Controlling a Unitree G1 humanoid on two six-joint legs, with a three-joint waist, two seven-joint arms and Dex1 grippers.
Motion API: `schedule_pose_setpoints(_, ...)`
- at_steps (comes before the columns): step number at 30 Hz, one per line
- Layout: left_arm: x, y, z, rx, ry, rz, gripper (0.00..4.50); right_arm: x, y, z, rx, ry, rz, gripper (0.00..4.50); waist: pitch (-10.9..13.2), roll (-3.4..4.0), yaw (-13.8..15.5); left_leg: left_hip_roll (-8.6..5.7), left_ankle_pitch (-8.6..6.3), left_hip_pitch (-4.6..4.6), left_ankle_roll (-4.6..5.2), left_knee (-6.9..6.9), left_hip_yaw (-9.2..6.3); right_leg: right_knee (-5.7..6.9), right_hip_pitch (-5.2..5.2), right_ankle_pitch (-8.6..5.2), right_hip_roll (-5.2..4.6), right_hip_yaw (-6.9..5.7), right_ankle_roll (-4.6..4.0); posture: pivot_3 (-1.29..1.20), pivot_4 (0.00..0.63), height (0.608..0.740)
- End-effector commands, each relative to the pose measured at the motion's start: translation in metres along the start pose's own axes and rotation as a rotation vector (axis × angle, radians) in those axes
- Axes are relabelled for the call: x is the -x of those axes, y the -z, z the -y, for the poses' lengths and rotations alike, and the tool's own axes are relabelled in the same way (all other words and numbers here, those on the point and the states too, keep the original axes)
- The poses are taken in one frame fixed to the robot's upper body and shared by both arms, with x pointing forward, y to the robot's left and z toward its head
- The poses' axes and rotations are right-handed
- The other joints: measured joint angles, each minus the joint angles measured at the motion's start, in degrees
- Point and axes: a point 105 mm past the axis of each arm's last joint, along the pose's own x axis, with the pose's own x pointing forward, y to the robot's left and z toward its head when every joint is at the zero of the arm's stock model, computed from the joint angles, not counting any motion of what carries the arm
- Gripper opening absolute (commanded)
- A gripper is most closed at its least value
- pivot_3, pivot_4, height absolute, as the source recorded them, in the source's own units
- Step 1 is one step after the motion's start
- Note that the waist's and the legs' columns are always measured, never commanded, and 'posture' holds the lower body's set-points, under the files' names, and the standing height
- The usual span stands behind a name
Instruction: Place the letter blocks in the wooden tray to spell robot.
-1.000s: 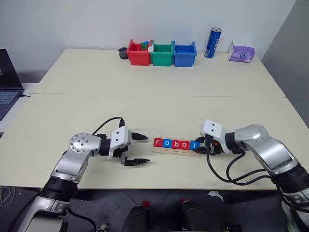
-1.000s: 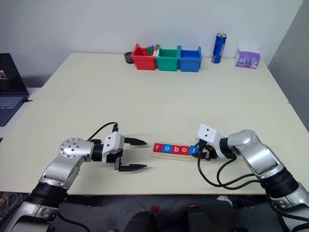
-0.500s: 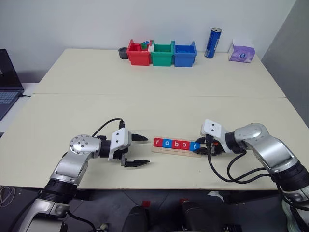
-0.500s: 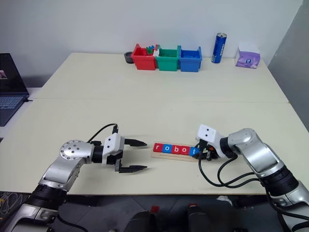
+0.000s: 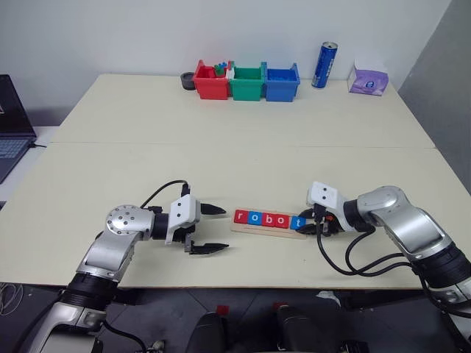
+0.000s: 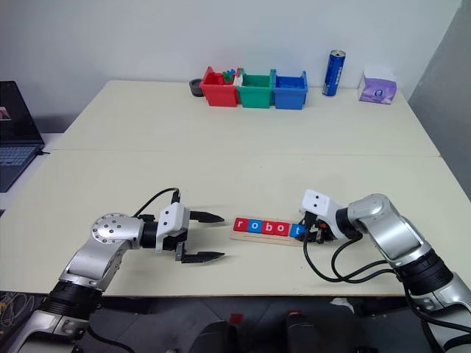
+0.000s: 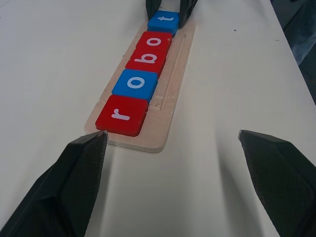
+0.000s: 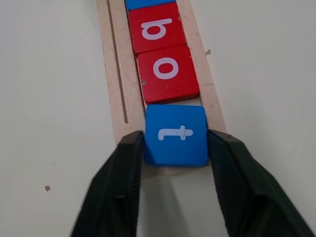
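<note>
The wooden tray (image 5: 257,231) lies near the table's front edge between my two arms. Five letter blocks sit in a row on it: red r (image 5: 241,216), blue o (image 5: 255,218), red b (image 7: 149,59), red o (image 8: 168,71) and blue t (image 8: 176,134) at the right end. My right gripper (image 5: 303,223) is at that end, its fingers (image 8: 126,168) pressed against both sides of the t block. Left of the tray, my left gripper (image 5: 225,228) stands open and empty, pointing at the r end.
Red (image 5: 211,82), green (image 5: 246,84) and blue bins (image 5: 282,84) stand at the table's far edge, with a blue can (image 5: 324,65) and a purple tissue pack (image 5: 368,79) to their right. A laptop (image 5: 11,125) sits off the far left.
</note>
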Motion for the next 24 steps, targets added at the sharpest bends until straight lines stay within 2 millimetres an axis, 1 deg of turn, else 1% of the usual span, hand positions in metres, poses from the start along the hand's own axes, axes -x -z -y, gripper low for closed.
schedule_pose_setpoints(1, 0.002, -0.008, -0.003, -0.04, -0.013, 0.019, 4.5, 0.003, -0.01, 0.003, 0.032, 0.008, 0.019, 3.13, 0.0, 0.0, 0.0, 0.0, 0.0, 0.0, 0.0, 0.0, 0.0, 0.0, 0.0, 0.0, 0.0, 0.01, 0.0, 0.0, 0.15, 0.74)
schedule_pose_setpoints(5, 0.001, -0.008, -0.003, -0.041, -0.011, 0.02, 4.5, 0.004, -0.013, 0.004, 0.031, 0.01, 0.035, 4.48, 0.0, 0.0, 0.0, 0.0, 0.0, 0.0, 0.0, 0.0, 0.0, 0.01, 0.0, 0.0, 0.0, 0.0, 0.0, 0.0, 0.15, 0.74)
schedule_pose_setpoints(10, 0.001, -0.009, -0.004, -0.041, -0.012, 0.02, 4.5, 0.01, -0.021, 0.009, 0.034, 0.042, 0.062, 4.48, 0.0, 0.0, 0.0, 0.0, 0.0, 0.0, 0.0, 0.0, 0.0, 0.01, 0.0, 0.0, 0.0, 0.0, 0.0, 0.0, 0.15, 0.74)
schedule_pose_setpoints(15, 0.002, -0.009, -0.004, -0.04, -0.016, 0.02, 4.5, 0.026, -0.02, 0.007, 0.026, 0.062, 0.073, 4.48, 0.0, 0.0, 0.0, -0.01, 0.0, -0.02, 0.0, 0.0, -0.01, 0.01, 0.0, 0.0, -0.01, -0.01, 0.0, 0.0, 0.15, 0.74)
schedule_pose_setpoints(19, 0.003, -0.008, -0.003, -0.037, -0.017, 0.019, 4.5, 0.037, -0.01, 0.007, -0.003, 0.104, 0.066, 4.48, 0.0, 0.0, 0.1, -0.01, 0.0, -0.05, 0.0, 0.0, -0.04, 0.0, -0.01, 0.0, -0.02, -0.05, 0.0, 0.0, 0.15, 0.74)
schedule_pose_setpoints(21, 0.003, -0.008, -0.003, -0.036, -0.015, 0.02, 4.5, 0.038, 0.0, 0.015, -0.023, 0.162, 0.048, 4.48, 0.0, 0.0, 0.1, -0.01, 0.0, -0.04, 0.0, 0.0, -0.03, 0.0, -0.01, 0.0, -0.02, -0.04, 0.0, 0.0, 0.15, 0.74)
schedule_pose_setpoints(24, 0.001, -0.009, -0.004, -0.036, -0.01, 0.024, 4.5, 0.035, 0.013, 0.019, -0.037, 0.206, 0.022, 4.48, 0.0, 0.0, 0.0, -0.01, 0.0, -0.03, 0.0, 0.0, -0.02, 0.01, -0.01, 0.0, -0.02, -0.03, 0.0, 0.0, 0.15, 0.74)
